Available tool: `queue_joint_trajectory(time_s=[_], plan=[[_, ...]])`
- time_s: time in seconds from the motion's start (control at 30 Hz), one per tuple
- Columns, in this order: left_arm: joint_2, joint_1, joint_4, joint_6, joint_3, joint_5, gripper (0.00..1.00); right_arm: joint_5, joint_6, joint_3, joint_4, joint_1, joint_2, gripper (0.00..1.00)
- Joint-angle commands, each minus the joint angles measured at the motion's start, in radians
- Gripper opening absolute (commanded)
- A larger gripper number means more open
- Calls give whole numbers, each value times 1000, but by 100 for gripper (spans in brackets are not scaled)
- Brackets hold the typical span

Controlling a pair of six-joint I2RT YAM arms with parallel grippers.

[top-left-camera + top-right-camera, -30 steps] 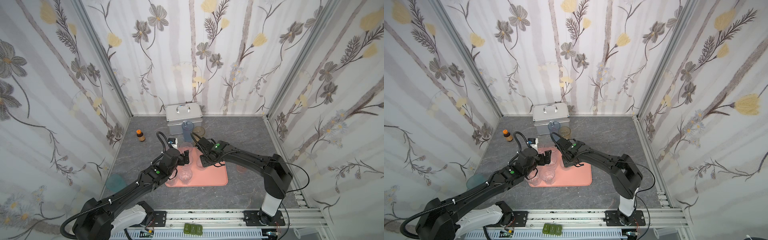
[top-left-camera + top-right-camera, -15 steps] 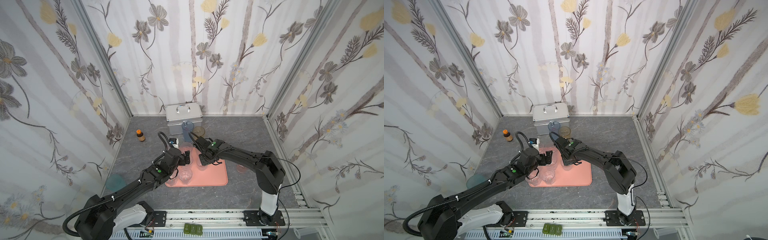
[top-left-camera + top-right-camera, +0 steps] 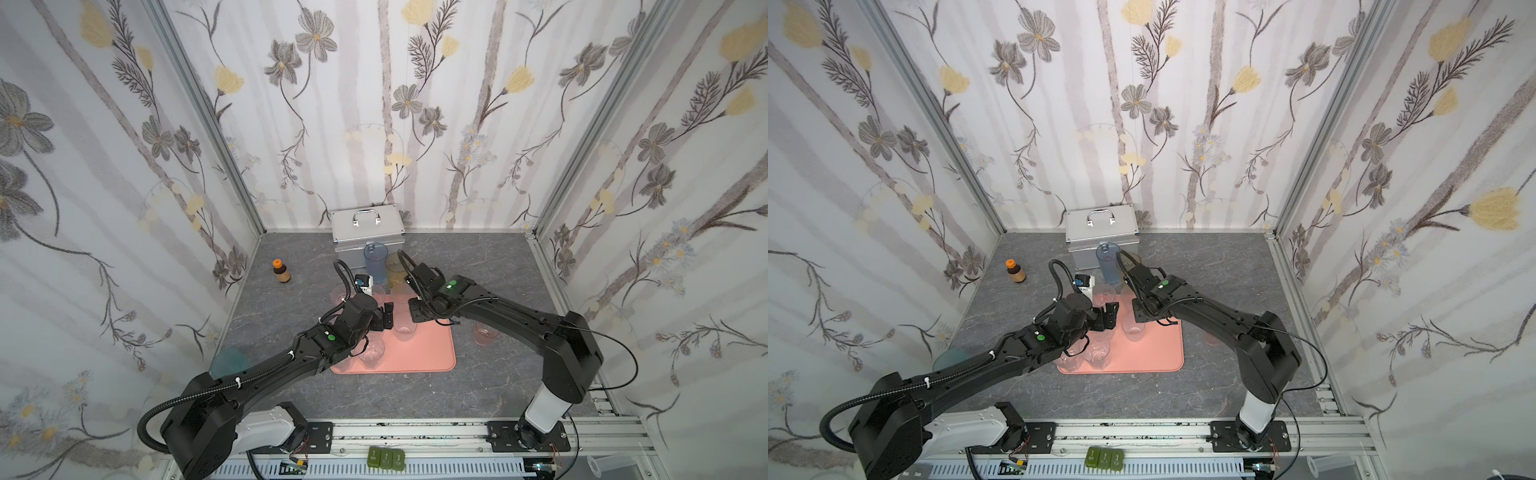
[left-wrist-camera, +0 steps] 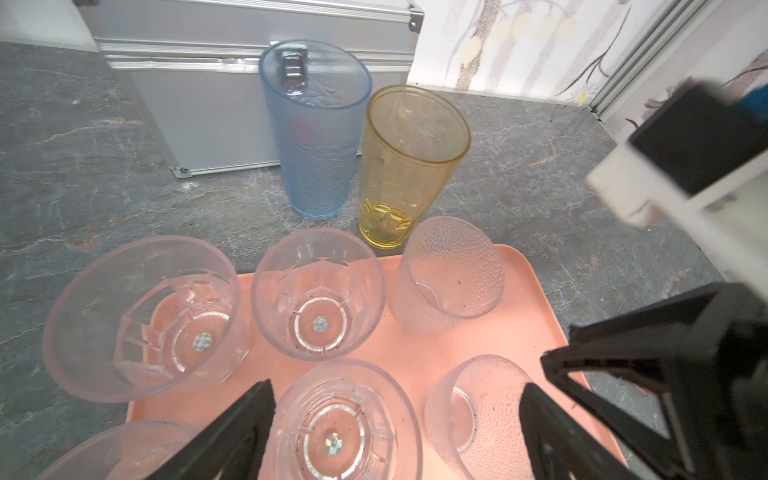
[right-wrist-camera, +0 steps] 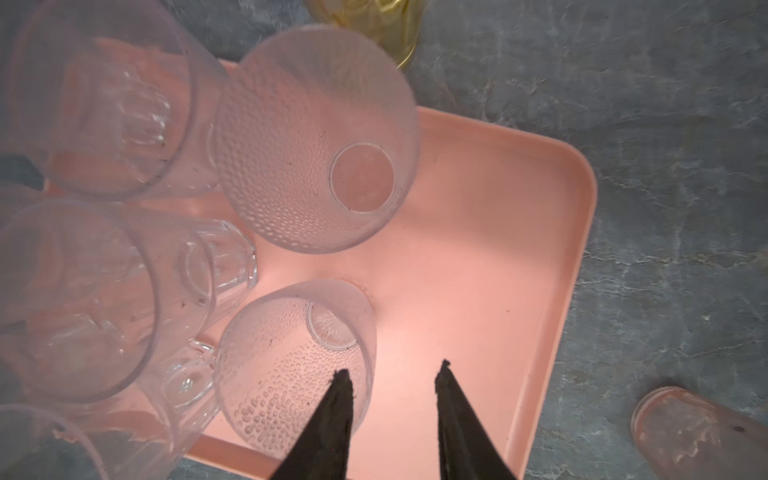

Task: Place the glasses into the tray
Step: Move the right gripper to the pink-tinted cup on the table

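Right pincer above dimpled frosted glass

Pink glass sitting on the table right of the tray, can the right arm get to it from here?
Probably yes. The pink glass stands alone on the table just off the tray's edge, and the right gripper, over the tray nearby, is open and empty.

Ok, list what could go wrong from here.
1. The right gripper is open, with one finger apparently over the mouth of the dimpled glass. Pulling away could snag the rim and tip it.
2. The other glasses crowd one side of the tray, so one knock may topple several.
3. The left gripper, also open, hovers close to the right one. The arms could bump.
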Motion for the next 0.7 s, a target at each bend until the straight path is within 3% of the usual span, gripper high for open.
queue_joint_trajectory(time_s=[0.0,0.13,0.43,0.53,0.67], plan=[[30,-38,17,-17,46,-35,94,51,-11,-69,-7,-56,-105,42],[111,-96,21,-10,116,-45,94,103,-25,-205,-29,-211,-277,46],[249,-209,30,-11,201,-57,95,-30,-49,-445,20,-593,-472,54],[259,-214,30,-3,211,-63,95,-127,-36,-526,91,-674,-503,53],[254,-214,30,9,205,-74,95,-199,-21,-568,154,-695,-499,50]])
